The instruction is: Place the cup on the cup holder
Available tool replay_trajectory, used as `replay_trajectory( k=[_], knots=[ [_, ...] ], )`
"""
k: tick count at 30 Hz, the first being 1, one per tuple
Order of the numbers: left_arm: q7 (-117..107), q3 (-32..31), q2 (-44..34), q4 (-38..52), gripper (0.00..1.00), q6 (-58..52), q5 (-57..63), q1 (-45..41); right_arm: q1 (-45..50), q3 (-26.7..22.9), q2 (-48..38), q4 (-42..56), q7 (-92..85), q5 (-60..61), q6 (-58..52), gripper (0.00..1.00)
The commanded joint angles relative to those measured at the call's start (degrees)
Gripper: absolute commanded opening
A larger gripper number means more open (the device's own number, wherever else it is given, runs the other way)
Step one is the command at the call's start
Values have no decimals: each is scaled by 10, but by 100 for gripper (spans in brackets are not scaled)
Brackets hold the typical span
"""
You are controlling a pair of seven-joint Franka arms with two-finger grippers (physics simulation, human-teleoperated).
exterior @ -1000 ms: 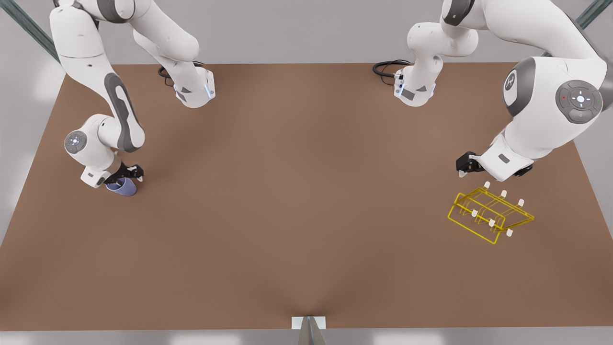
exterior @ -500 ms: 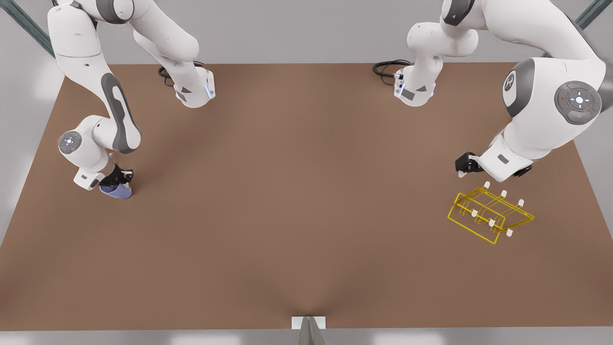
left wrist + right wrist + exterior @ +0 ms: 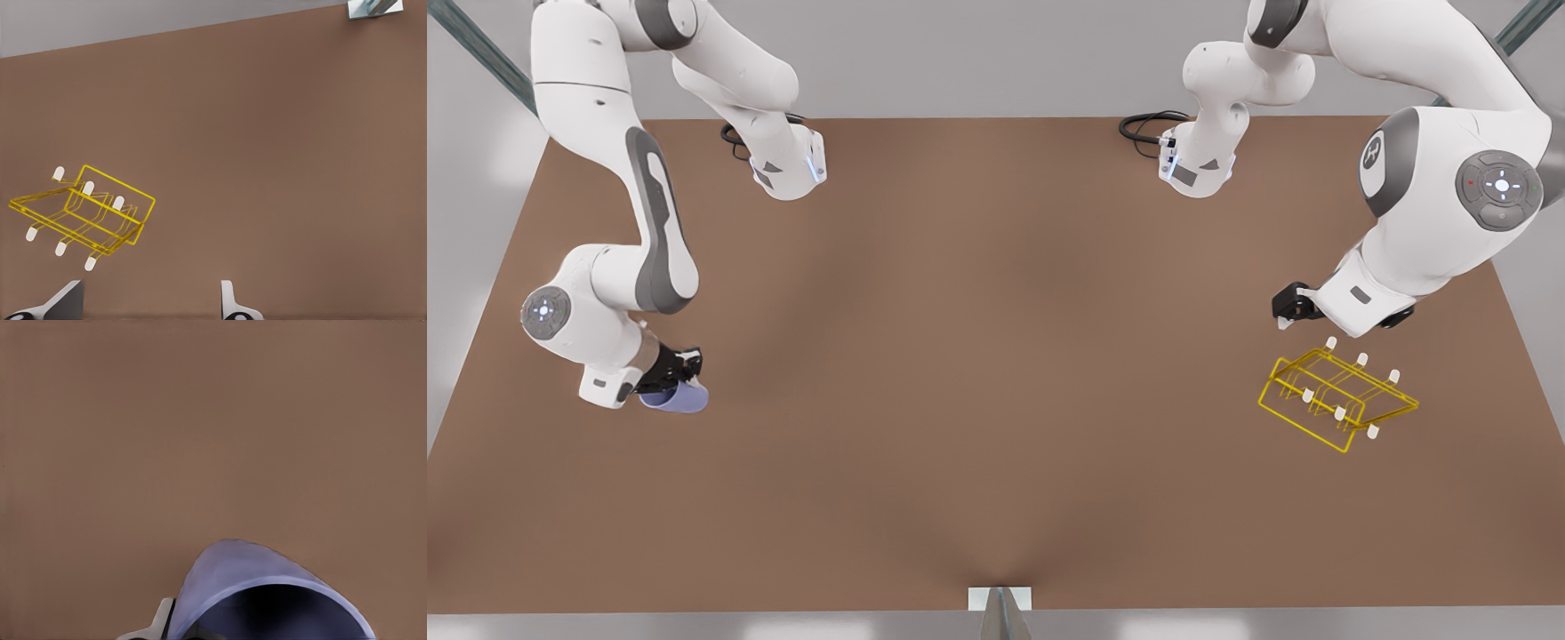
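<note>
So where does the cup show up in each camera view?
Front view: the cup sits in the right gripper near the front view's left table edge.
Left wrist view: not in it.
Right wrist view: the cup fills the near foreground.
Shared landmark: the brown table.

My light is soft and even, falling from above; nothing on the brown table (image 3: 996, 373) is dim. Blurred white reflections sit on the grey floor at the lower edge and left edge of the front view. Shadows are faint and soft-edged: a darker smudge spreads to the right of my cup-carrying arm in the left of that frame, and another darkening gathers at the bottom centre. No hard glare on my white shells, only mild sheen. In my right wrist view the cup (image 3: 267, 593) has a dark inside. The cup holder (image 3: 83, 213) reads crisp, its wires casting almost no shadow.
</note>
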Motion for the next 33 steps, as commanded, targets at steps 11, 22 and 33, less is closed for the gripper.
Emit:
replay_trajectory(
  k=[11,22,33],
  knots=[
    [0,0,-1,0,100,0,1,-2,115,0,160,202,48,189,-250,21],
    [0,0,-1,0,100,0,0,-2,212,0,264,300,49,459,-315,21],
    [0,-1,-1,-1,100,-2,0,-2,327,-1,388,413,61,727,-292,21]
  ],
)
